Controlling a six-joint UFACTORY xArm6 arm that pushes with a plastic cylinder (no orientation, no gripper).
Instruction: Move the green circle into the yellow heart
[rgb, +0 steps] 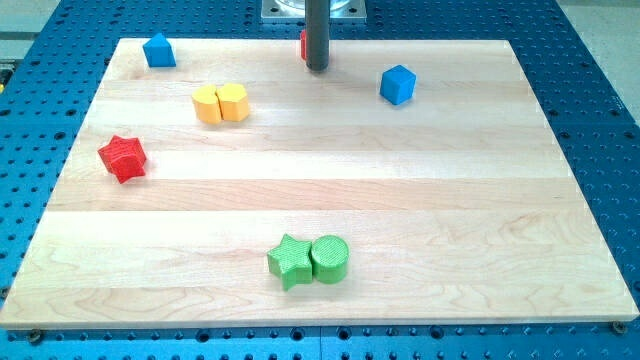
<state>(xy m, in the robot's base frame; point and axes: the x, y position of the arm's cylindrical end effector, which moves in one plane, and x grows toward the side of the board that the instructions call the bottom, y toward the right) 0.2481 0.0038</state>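
Green star touching green circle; yellow heart well apart, nothing between.

Circle touching star, right side

Lighting is bright, even and diffuse, apparently from overhead. The counter shows no glare or hot spots; its wood grain reads clearly. Shadows are soft and short: a faint dark edge sits under the green circle and under the red star. Colours are saturated and cleanly separated. Focus is slightly soft throughout, with mild compression blur at block edges. The counter's edges run straight, with no evident bending at the frame edges.
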